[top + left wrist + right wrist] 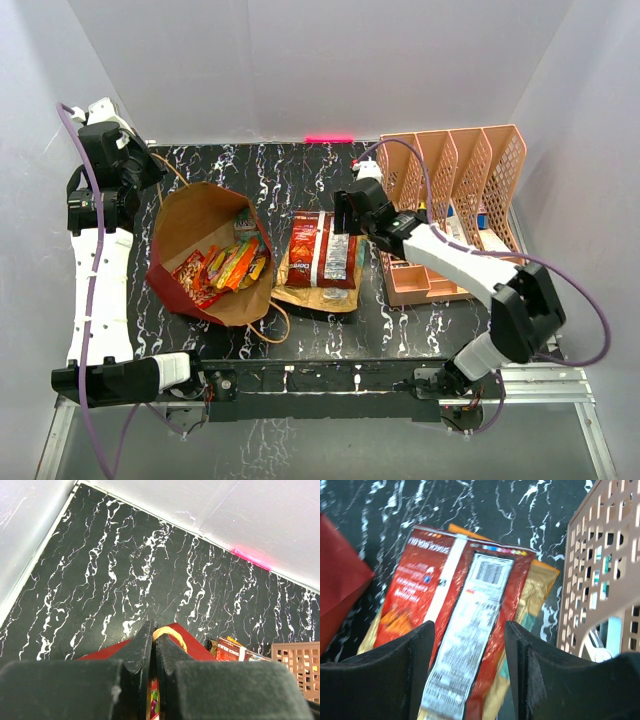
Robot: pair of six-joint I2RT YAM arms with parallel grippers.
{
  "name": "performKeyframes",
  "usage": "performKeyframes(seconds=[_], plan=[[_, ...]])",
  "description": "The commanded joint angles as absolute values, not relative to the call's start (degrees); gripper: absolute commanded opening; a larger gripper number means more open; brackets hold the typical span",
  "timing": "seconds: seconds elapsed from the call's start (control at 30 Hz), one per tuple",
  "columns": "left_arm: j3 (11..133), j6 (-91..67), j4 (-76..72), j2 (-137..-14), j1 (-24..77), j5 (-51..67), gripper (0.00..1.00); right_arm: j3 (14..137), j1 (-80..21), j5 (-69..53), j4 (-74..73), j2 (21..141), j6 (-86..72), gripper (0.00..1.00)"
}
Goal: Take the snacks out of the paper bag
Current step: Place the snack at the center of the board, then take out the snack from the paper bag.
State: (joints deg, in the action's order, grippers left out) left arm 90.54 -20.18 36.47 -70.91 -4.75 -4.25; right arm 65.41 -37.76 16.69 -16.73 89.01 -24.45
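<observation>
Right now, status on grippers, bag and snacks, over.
Left gripper shut on paper bag handle. Right gripper open over red packet on outside pile. Several snacks left in bag. Nothing blocking.

The table [300,170] carries three groups, arranged left to right. At left sits the paper bag [190,215], tilted so that its mouth faces up (toward the overhead view). Several snacks [228,268] lie inside it, toward its near right wall. Just right of the bag, at centre, a pile of snacks [320,255] lies on the table, with the packets overlapping. At right stands the desk organiser [455,190], with its low tray near and its upright compartments far. The left gripper [150,172] sits at the bag's far left rim. The right gripper [347,212] hangs over the pile's far right corner, beside the organiser.
</observation>
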Motion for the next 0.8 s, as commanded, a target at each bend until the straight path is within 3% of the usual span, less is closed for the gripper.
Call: performKeyframes(seconds=[0.0, 0.17, 0.4, 0.63, 0.77], plan=[[91.1, -20.5, 35.2, -69.6, -4.8, -2.9, 0.0, 67.2, -39.6, 10.5, -25.8, 81.4, -22.2, 0.62], [90.0, -21.4, 34.6, -68.8, -4.8, -0.6, 0.0, 70.1, -45.7, 8.8, -23.5, 76.1, -15.9, 0.67], [89.6, -22.2, 34.7, -68.0, -4.8, 1.1, 0.0, 74.5, -56.9, -4.6, -14.0, 74.4, 6.4, 0.74], [88.1, -23.1, 35.0, -66.9, -4.8, 3.1, 0.0, 78.2, -66.3, -18.1, -13.2, 80.4, 37.2, 0.78], [86.6, -24.0, 35.3, -65.9, -4.8, 4.1, 0.0, 82.1, -69.2, -14.4, -15.0, 87.4, 47.7, 0.79]])
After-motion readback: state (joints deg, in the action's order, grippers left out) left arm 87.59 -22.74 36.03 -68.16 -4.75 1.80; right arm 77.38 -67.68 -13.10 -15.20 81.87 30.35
